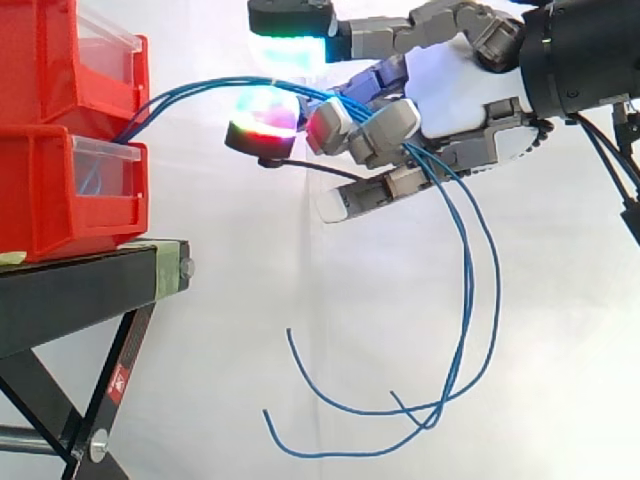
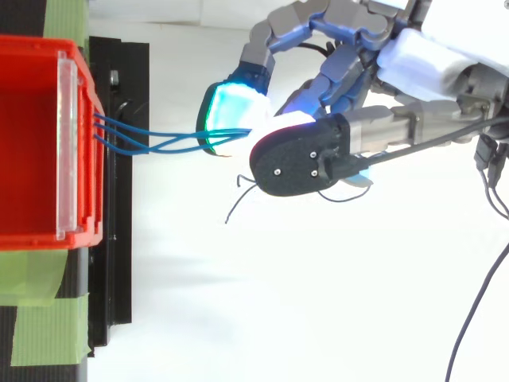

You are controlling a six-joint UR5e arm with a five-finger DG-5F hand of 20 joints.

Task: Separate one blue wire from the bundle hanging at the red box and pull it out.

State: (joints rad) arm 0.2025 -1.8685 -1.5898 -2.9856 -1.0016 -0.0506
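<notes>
Three blue wires point(image 2: 159, 142) leave the front of the red box point(image 1: 60, 190) and run nearly level to my hand point(image 1: 450, 85). My fingers point(image 1: 385, 125) are curled round several strands, not one. The tails point(image 1: 466, 290) droop below the palm in free air.

My judgement is that they are thin, light, limp and slick-jacketed (likely to slide through a loose pinch). The best hold is pad-to-pad on a single strand near the box, where they fan apart.

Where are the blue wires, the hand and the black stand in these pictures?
blue wires point(image 2: 191, 135), top view, on their level stretch.
hand point(image 1: 450, 80), side view, on its white palm.
black stand point(image 1: 70, 290), side view, on its top bar.
</notes>
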